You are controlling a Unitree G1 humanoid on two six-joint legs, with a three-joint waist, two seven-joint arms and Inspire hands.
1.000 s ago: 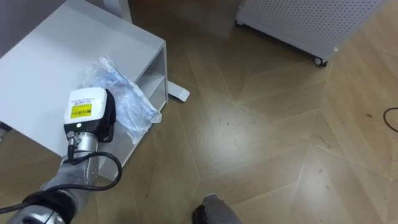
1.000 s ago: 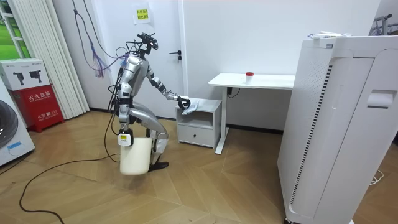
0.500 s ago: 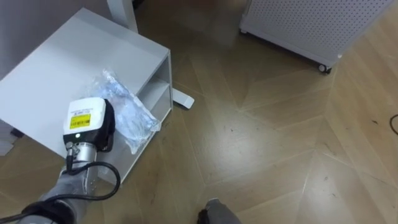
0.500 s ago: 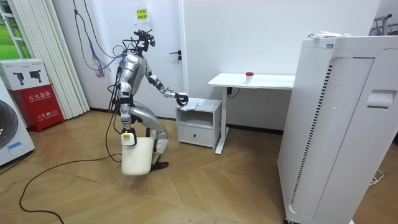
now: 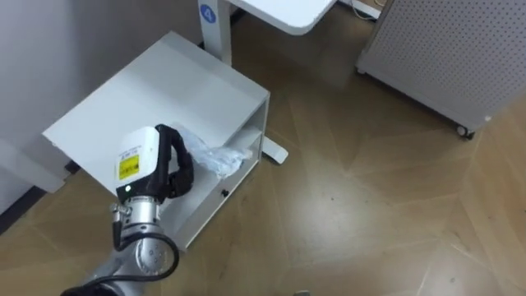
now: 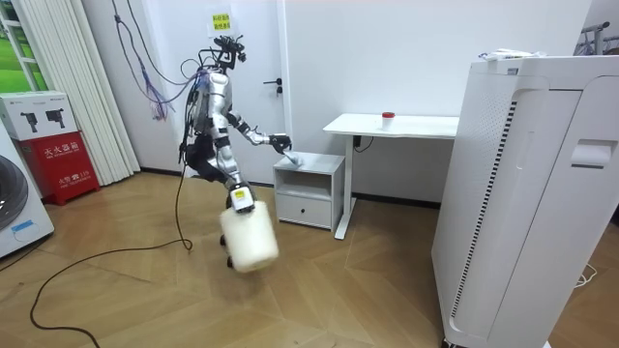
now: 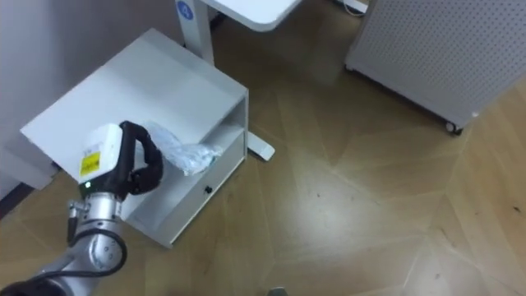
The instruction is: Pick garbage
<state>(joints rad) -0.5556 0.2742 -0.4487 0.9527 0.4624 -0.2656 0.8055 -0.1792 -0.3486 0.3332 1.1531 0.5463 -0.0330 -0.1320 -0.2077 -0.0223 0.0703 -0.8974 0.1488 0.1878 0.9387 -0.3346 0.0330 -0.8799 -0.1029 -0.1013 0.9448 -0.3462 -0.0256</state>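
The clear plastic bag (image 5: pixel 215 156), a second ago bunched at the white cabinet's front edge, is now lifted a little above it, the left hand (image 5: pixel 149 164) clenched round one end; I judge the pick made and the drop still to do. The right hand (image 6: pixel 239 199) grips the white bin (image 6: pixel 251 242), swung up before the cabinet. One bag, one bin, one cabinet

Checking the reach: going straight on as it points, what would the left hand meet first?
The crumpled plastic bag held above the white cabinet, directly ahead of the left hand, apparently touching.
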